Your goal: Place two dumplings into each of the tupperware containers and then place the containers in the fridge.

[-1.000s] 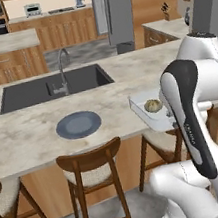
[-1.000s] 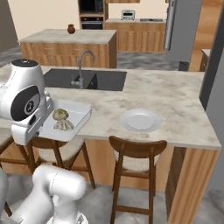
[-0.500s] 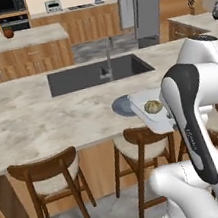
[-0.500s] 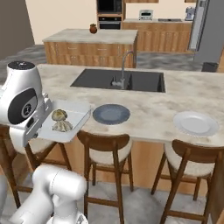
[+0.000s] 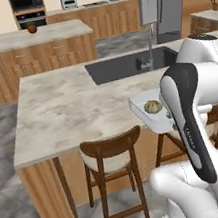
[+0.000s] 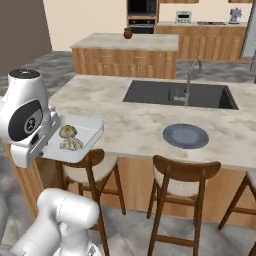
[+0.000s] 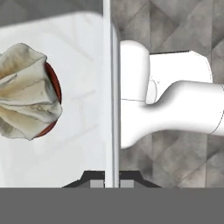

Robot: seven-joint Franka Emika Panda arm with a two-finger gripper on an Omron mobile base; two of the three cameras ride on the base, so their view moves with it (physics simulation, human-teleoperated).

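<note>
Gripper (image 7: 111, 183) clamped on container (image 6: 87, 131) wall, two dumplings (image 6: 68, 131) inside; keep it level toward the fridge (image 5: 160, 0), at 1 o'clock.

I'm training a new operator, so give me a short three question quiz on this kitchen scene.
1. True or false: the tupperware container holds two dumplings.
2. The jaws are: A open above the plate, B shut on the container's wall, C shut on a dumpling.
3. Fill in: the plate lies on the counter in front of the ____.

Key: 1 true; 2 B; 3 sink.
</note>
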